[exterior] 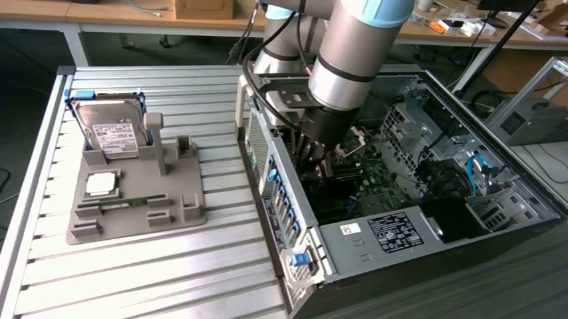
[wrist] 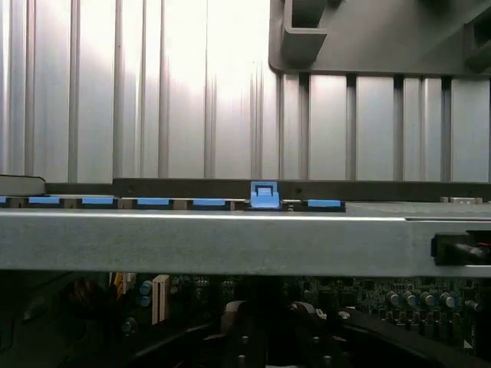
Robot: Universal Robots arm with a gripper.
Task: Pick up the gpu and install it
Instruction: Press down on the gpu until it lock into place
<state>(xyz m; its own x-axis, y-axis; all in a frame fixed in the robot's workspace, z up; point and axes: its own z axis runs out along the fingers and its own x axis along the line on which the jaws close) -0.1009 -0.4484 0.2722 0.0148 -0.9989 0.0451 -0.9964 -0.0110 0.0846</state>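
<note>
Gripper (exterior: 321,158) status: clenched tight, down inside the open PC case (exterior: 355,260), just over the motherboard (exterior: 377,176), near the wall with the blue slot tabs (exterior: 277,193). Made out a dark flat shape right under the fingers, low against the board, and took it for the gpu (exterior: 312,176); couldn't tell whether clamped or seated. From the wrist view, looked over the case's grey rim (wrist: 230,241) to the ribbed table (wrist: 153,92), blue latch (wrist: 265,195) dead ahead. Toward the exterior view's left, noted a grey fixture (exterior: 177,179) on the table, carrying a hard drive (exterior: 111,129) upright, a memory stick (exterior: 133,201) flat and a square chip (exterior: 100,183).
</note>
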